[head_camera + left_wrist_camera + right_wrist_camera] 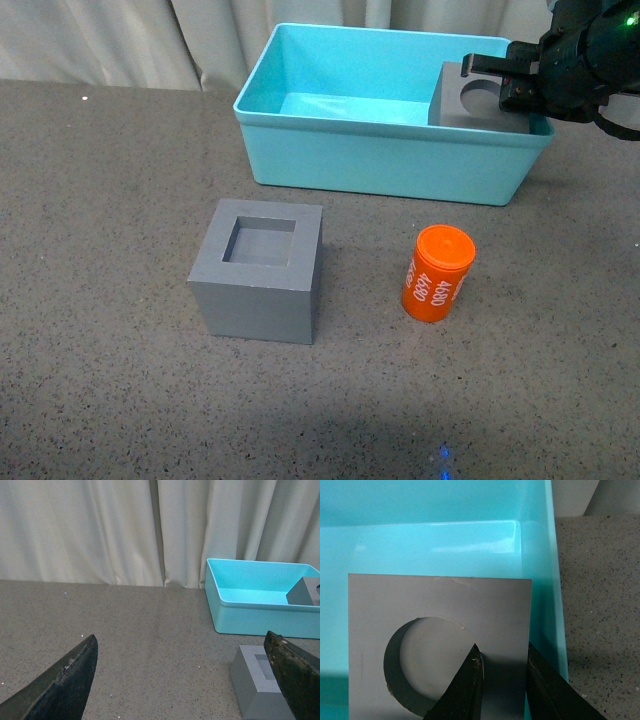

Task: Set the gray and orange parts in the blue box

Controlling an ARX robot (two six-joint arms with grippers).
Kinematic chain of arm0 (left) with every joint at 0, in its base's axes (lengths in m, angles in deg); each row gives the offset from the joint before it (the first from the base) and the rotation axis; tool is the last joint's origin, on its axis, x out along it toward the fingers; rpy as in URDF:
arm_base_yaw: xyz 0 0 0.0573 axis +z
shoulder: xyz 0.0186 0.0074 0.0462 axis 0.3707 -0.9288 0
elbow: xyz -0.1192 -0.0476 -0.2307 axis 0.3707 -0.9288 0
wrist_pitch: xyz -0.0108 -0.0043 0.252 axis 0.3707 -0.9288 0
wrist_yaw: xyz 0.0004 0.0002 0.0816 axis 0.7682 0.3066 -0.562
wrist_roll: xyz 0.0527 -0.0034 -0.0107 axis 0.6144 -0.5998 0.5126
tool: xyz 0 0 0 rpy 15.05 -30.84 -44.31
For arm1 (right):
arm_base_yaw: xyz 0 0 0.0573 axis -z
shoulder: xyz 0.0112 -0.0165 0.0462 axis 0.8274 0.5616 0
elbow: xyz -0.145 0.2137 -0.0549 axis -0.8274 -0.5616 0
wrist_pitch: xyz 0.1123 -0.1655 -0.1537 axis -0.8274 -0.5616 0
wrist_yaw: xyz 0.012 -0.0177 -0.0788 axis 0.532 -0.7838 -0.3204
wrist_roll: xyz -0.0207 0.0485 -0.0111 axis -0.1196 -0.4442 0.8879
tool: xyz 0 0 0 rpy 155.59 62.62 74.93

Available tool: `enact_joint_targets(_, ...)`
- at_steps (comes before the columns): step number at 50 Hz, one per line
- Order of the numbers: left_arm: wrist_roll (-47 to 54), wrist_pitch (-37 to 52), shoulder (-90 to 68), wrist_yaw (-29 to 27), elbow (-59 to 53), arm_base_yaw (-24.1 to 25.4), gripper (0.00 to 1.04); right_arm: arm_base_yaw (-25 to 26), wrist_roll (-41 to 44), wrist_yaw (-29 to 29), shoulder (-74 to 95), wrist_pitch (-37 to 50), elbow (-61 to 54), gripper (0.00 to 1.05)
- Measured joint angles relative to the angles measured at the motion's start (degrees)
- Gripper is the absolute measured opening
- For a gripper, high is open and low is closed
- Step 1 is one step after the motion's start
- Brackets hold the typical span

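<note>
1. Pale curtain (pixel 100 530) hangs in folds behind everything, reaching down to the far edge of the speckled gray table (pixel 100 200).
2. At the back of the table, right of centre, stands the blue box (pixel 380 160), its long side facing the robot and its rimmed top open.
3. On the table in front of the box, towards its left end, sits the square-recess cube (pixel 250 310), upright and well apart from the box.
4. Inside the box, against its right end wall, is the round-recess cube (pixel 470 108), recess facing up.
5. Right of the square-recess cube, apart from it and in front of the box, the orange cylinder (pixel 437 273) stands upright, with white digits on its side.
6. Over the right end of the box, the right gripper (pixel 502 652) has its fingers closed on one wall of the round-recess cube, one finger inside the recess and one on the outer face.
7. Well above the table, the left gripper (pixel 181 637) has its fingers (pixel 65 685) spread wide and holds nothing.
</note>
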Motion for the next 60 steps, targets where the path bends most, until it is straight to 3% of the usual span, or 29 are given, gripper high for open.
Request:
enact_joint_targets(7, 0.00, 0.00, 0.00, 0.00, 0.00, 0.00, 0.98, 0.20, 0.63, -0.02, -0.44, 1.66, 0.15, 0.43)
enact_joint_targets(19, 0.00, 0.00, 0.00, 0.00, 0.00, 0.00, 0.98, 0.17, 3.04, 0.22, -6.36, 7.63, -5.35, 0.72)
enact_joint_targets(27, 0.00, 0.00, 0.00, 0.00, 0.00, 0.02, 0.98, -0.04, 6.56, -1.51, -18.75, 19.12, -17.92, 0.97)
enact_joint_targets(31, 0.00, 0.00, 0.00, 0.00, 0.00, 0.02, 0.98, -0.28, 8.79, -2.86, -26.64, 26.18, -26.71, 0.94)
enact_joint_targets(36, 0.00, 0.00, 0.00, 0.00, 0.00, 0.02, 0.98, -0.22, 5.46, 7.63, -38.69, 23.69, -39.60, 0.95)
enact_joint_targets(40, 0.00, 0.00, 0.00, 0.02, 0.00, 0.02, 0.98, -0.68, 4.72, 10.36, -42.66, 21.79, -45.48, 0.95)
enact_joint_targets(52, -0.02, -0.09, -0.09, -0.28, 0.04, 0.00, 0.98, -1.77, 7.56, 7.63, -48.52, 18.58, -51.49, 0.95)
enact_joint_targets(56, -5.51, -9.60, -6.23, -8.96, 3.78, -2.12, 0.98, -1.81, 7.87, 7.56, -48.65, 18.58, -51.49, 0.95)
enact_joint_targets(60, -11.21, -11.08, -16.92, -11.41, 6.43, -1.95, 0.98, -1.81, 8.04, 7.48, -48.68, 18.56, -51.52, 0.95)
